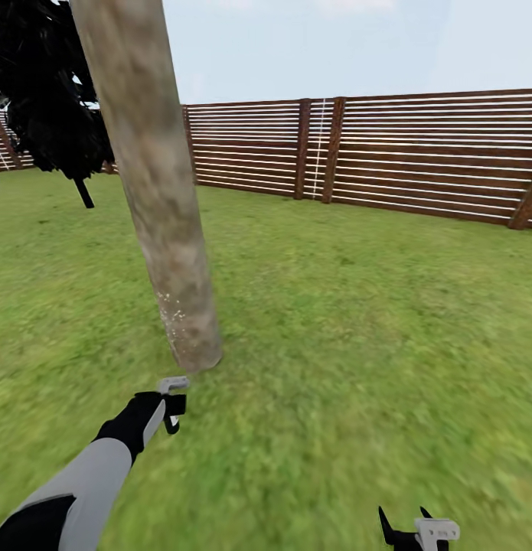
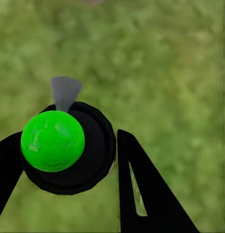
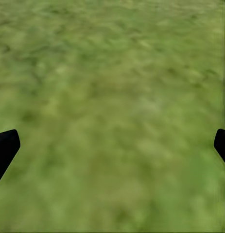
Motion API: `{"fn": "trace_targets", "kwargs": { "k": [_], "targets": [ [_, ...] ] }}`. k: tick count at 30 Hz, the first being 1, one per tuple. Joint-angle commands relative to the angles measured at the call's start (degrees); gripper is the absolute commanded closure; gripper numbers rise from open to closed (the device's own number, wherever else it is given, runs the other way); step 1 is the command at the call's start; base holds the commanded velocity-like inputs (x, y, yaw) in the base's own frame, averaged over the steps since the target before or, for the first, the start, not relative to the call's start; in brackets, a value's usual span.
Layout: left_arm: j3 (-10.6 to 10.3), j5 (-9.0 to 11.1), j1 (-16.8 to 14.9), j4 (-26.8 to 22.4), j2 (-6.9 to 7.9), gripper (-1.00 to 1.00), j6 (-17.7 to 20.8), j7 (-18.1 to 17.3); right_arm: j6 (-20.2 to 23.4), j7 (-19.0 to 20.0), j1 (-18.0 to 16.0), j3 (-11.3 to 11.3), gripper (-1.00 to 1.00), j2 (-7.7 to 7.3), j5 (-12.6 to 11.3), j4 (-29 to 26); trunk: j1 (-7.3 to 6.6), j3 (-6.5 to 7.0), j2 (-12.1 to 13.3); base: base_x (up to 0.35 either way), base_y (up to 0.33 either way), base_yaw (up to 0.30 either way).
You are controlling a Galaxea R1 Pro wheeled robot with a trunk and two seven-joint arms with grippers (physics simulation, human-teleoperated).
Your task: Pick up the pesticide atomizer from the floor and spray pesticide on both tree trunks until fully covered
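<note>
A: Green cap, black round body — that's the pesticide atomizer [image 2: 68, 148] seen from above in the left wrist view, pinched between the left gripper's [image 2: 63, 160] two dark fingers [image 2: 146, 189]. Cap shows green here, not red.

B: And in the head view?

A: Left gripper [image 1: 172, 402] is extended out over the grass [image 1: 357, 321], just short of the base of the tree trunk [image 1: 155, 184]. Bottle itself is too small to make out there. Trunk is pale, mottled, leaning in the frame, with a few light specks low down.

B: Right side?

A: Right gripper [image 1: 419, 529] sits at the lower edge of the head view. In its wrist view the fingertips [image 3: 5, 148] are spread wide apart, nothing between them, just lawn.

B: Background?

A: Brown slat fence [image 1: 419, 153], dark foliage [image 1: 44, 92] behind the trunk.

B: Risks?

A: Nozzle direction. The bottle appears to point down at the grass, so spray would likely miss the trunk unless the wrist tilts. Also the grip looks off-centre on a round body, so the bottle could rotate or slip. The upper trunk is out of easy reach, so coverage may stay partial. Second tree is still to do.
</note>
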Motion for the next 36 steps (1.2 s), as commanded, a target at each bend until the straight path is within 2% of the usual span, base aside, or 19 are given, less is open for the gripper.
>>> {"fn": "trace_targets", "kwargs": {
  "k": [1,4,8,26,36],
  "targets": [
    [0.0,0.0,0.0,0.1,-0.01,1.0,-0.1,0.0,0.0,0.0,0.0,0.0,-1.0,0.0,0.0,0.0,0.0,0.0,0.0,0.189,-0.239,0.001],
    [0.3,-0.2,0.0,0.1,0.19,1.0,-0.2,0.1,0.0,0.0,0.0,0.0,-1.0,0.0,0.0,0.0,0.0,0.0,0.0,0.19,-0.238,0.066],
    [2.6,-0.1,0.0,0.1,0.23,1.0,-0.2,0.4,0.0,0.0,0.0,0.0,-1.0,0.0,0.0,0.0,0.0,0.0,0.0,0.19,-0.238,0.246],
    [2.8,0.1,0.0,0.1,-0.02,1.0,0.0,0.3,0.0,0.0,0.0,0.0,-1.0,0.0,0.0,0.0,0.0,0.0,0.0,0.135,-0.253,0.273],
    [2.9,0.1,0.0,0.2,-0.11,1.0,0.0,0.3,0.0,0.0,0.0,0.0,-1.0,0.0,0.0,0.0,0.0,0.0,0.0,0.098,-0.265,0.017]
  ]
}}
